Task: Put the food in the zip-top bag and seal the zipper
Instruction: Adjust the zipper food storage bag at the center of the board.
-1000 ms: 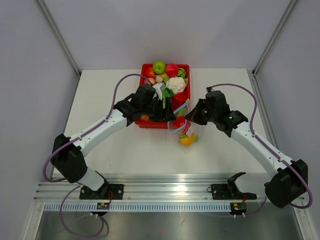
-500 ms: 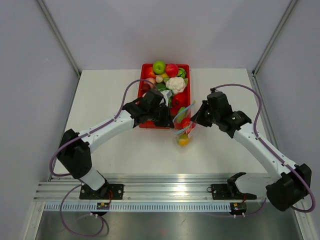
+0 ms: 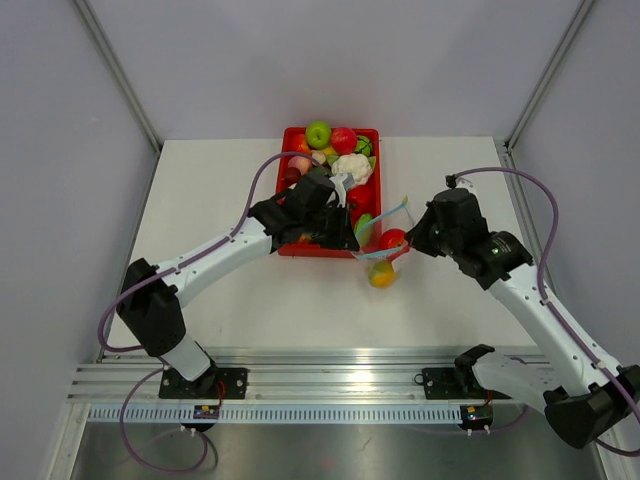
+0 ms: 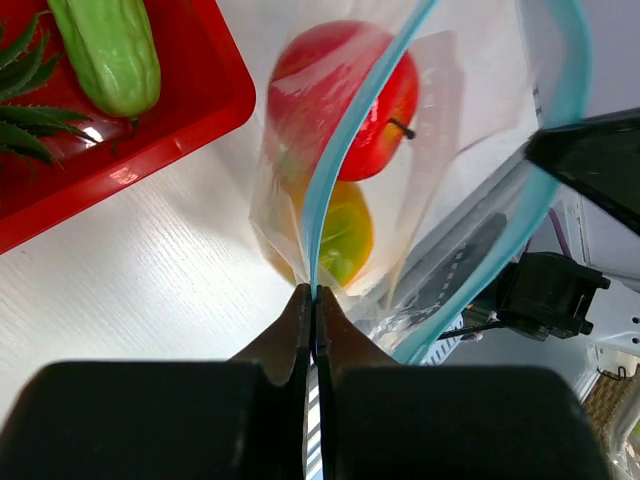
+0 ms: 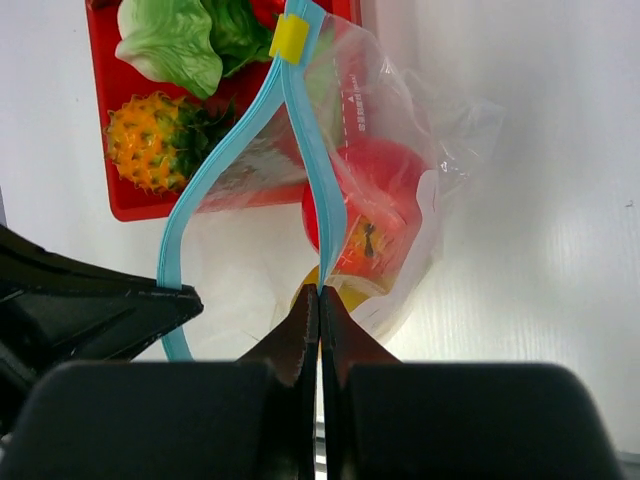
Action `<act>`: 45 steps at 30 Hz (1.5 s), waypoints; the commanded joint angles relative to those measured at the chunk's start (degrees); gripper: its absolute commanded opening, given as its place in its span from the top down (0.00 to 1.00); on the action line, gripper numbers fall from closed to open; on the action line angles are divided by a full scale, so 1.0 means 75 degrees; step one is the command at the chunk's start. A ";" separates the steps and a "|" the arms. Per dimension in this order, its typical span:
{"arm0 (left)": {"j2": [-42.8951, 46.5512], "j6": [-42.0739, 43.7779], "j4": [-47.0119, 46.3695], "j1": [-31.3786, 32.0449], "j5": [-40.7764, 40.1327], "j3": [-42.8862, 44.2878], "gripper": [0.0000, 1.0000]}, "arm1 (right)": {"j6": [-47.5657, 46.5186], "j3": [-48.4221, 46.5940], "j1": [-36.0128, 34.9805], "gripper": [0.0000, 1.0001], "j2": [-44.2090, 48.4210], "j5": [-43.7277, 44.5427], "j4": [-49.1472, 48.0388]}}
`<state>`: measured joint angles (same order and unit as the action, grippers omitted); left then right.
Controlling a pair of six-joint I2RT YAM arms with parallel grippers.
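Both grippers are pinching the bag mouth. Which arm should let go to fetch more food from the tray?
Left, probably. The left gripper pinches the bag right at the tray's near edge, with the cucumber close by. The right gripper holds the other lip out over the table.

A white matte tabletop (image 3: 210, 180) fills the middle. Pale grey wall panels (image 3: 330, 60) close it in from 9 through 12 to 3 o'clock, joined by slim silver corner posts (image 3: 118, 75) at 11 and 1. A ribbed aluminium rail (image 3: 340, 385) spans 6 o'clock.
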<state>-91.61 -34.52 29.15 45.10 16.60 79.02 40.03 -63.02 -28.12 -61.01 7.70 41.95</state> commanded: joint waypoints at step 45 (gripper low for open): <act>-0.1508 -0.0238 -0.0829 0.0490 0.0646 0.0455 1.00 | -0.0485 0.0799 -0.0036 1.00 -0.0267 0.0660 0.0816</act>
<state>-104.51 -37.93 23.24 48.38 19.03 80.93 36.42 -53.69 -28.25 -64.49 12.34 50.06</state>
